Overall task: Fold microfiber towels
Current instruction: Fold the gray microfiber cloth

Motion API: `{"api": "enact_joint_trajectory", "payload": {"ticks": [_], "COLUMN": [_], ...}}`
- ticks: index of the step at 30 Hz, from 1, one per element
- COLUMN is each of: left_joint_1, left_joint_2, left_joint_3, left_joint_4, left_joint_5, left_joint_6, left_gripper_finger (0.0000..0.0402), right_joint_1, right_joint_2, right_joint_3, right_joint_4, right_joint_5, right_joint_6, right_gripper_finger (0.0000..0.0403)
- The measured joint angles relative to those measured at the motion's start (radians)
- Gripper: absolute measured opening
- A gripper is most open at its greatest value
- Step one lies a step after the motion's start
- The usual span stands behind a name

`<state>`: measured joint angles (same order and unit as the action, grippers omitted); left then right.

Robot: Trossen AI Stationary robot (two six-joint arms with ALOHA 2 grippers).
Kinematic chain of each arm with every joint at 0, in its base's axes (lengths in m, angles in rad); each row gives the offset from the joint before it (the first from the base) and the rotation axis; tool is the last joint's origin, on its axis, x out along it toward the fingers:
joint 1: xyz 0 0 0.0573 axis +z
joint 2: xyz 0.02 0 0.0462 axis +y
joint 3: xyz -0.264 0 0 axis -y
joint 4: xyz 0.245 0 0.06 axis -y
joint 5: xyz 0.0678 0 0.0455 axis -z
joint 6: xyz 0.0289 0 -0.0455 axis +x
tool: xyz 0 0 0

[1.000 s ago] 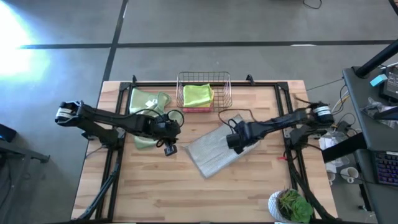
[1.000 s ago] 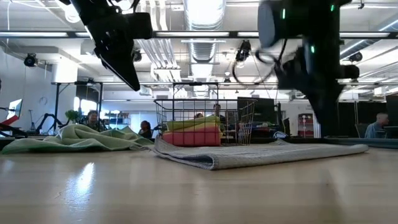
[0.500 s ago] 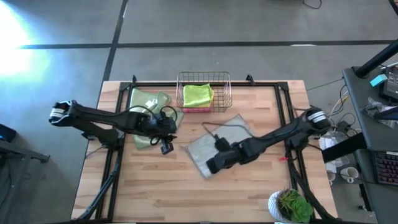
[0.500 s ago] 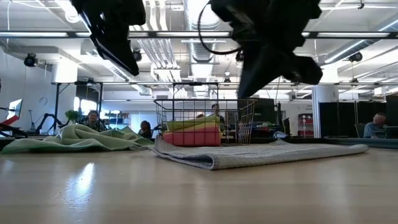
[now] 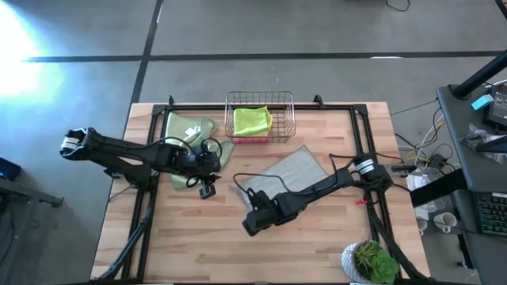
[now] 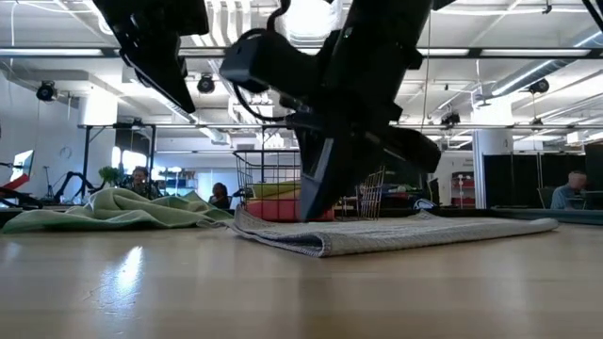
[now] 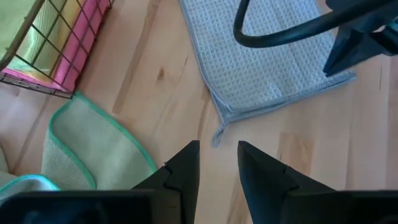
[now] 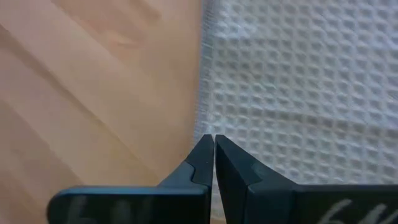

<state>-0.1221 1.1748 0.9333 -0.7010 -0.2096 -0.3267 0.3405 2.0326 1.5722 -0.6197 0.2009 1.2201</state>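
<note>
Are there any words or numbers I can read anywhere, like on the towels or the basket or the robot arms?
No, there are none to read.
Grey towel: plain waffle weave, no label showing.
Wire basket and the lime green towel in it: no writing.
Pale green towel: a small white tag, but no writing I can make out.
Left gripper and right gripper: no lettering I can make out.
Room behind the table: anything there is too small to read.

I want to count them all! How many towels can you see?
5: a grey towel flat mid-table, a sage towel crumpled on the left, and lime, yellow and pink towels stacked in the basket. More may hide between.
</note>
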Motion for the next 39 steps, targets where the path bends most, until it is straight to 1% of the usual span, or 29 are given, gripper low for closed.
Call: {"api": "enact_joint_trajectory", "payload": {"ticks": [5, 8, 15, 20, 24, 27, 31, 36, 39], "left_joint_1": [-0.006, -0.007, -0.008, -0.013, -0.018, -0.018, -0.018, -0.018, -0.018], "left_joint_2": [0.000, 0.000, 0.000, 0.000, 0.000, 0.000, 0.000, 0.000, 0.000], "left_joint_3": [-0.010, -0.011, -0.014, -0.037, -0.067, -0.083, -0.087, -0.090, -0.090], "left_joint_4": [0.002, 0.002, 0.005, 0.085, 0.191, 0.254, 0.279, 0.273, 0.274], "left_joint_5": [0.000, 0.000, 0.000, 0.000, 0.021, 0.057, 0.081, 0.085, 0.085], "left_joint_6": [0.000, 0.000, -0.001, 0.001, 0.003, 0.005, 0.027, 0.021, 0.021], "left_gripper_finger": [0.0093, 0.0093, 0.0093, 0.0093, 0.0093, 0.0093, 0.0093, 0.0093, 0.0093], "right_joint_1": [0.006, 0.018, 0.082, 0.141, 0.186, 0.212, 0.233, 0.231, 0.231], "right_joint_2": [0.020, 0.028, 0.042, 0.030, 0.015, 0.012, 0.011, 0.006, 0.001], "right_joint_3": [0.002, -0.002, 0.000, 0.000, 0.000, 0.005, 0.013, 0.015, 0.019], "right_joint_4": [-0.014, -0.016, -0.073, -0.134, -0.231, -0.343, -0.482, -0.639, -0.666], "right_joint_5": [-0.026, -0.063, -0.133, -0.191, -0.210, -0.218, -0.221, -0.224, -0.236], "right_joint_6": [0.042, 0.063, 0.121, 0.138, 0.200, 0.252, 0.292, 0.291, 0.279], "right_gripper_finger": [0.0008, 0.0008, 0.0008, 0.0008, 0.0008, 0.0008, 0.0008, 0.0008, 0.0008]}}
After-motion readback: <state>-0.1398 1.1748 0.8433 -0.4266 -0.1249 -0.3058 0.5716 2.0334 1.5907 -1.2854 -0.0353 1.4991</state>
